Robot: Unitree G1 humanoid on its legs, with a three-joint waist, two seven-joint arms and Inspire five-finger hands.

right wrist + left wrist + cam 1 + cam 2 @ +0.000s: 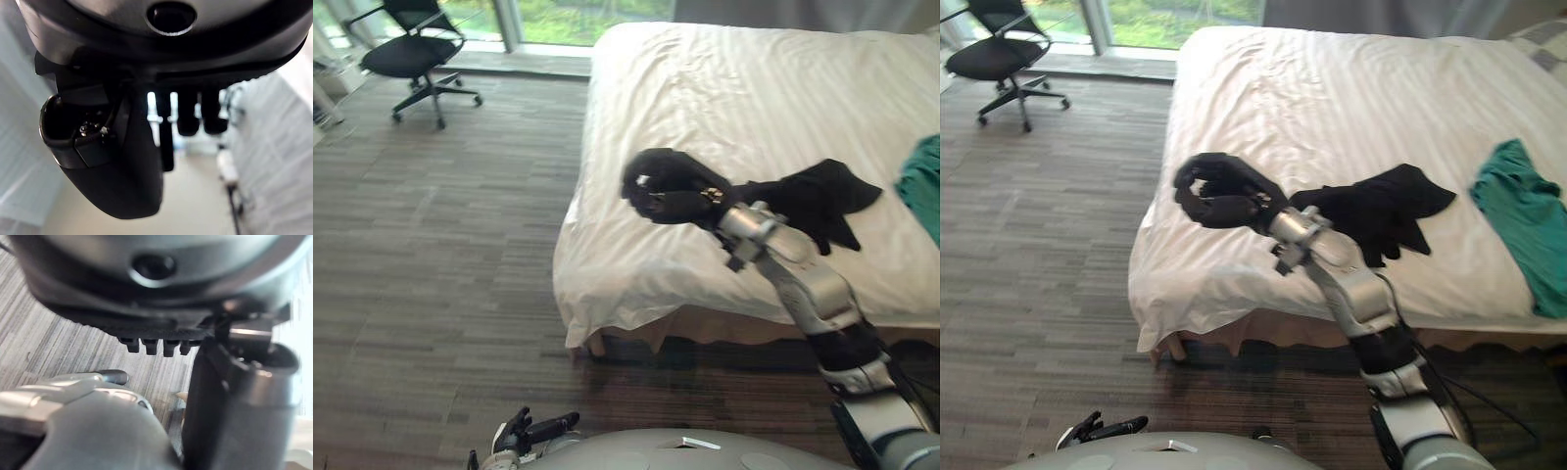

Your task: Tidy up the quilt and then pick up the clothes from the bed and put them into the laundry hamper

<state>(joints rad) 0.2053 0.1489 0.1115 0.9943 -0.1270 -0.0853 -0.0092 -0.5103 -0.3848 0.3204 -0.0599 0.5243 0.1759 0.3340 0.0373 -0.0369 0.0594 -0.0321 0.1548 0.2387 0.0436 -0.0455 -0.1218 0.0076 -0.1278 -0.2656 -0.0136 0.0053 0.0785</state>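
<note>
Since the quilt (724, 98) still looks wrinkled, the clothes step seems not yet due: the right hand (671, 191) sweeps clenched, empty, above it and must open before taking the black garment (822, 191).

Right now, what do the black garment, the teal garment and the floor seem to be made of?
Black garment: soft matte fabric; it lies limp and crumpled. Teal garment: thin matte cloth, with soft folds. Floor: looks like striped low-pile carpet, possibly vinyl planks.

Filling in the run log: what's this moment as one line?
right hand curled, empty, over quilt | left hand low, relaxed | black garment, teal garment lying on quilt
</note>
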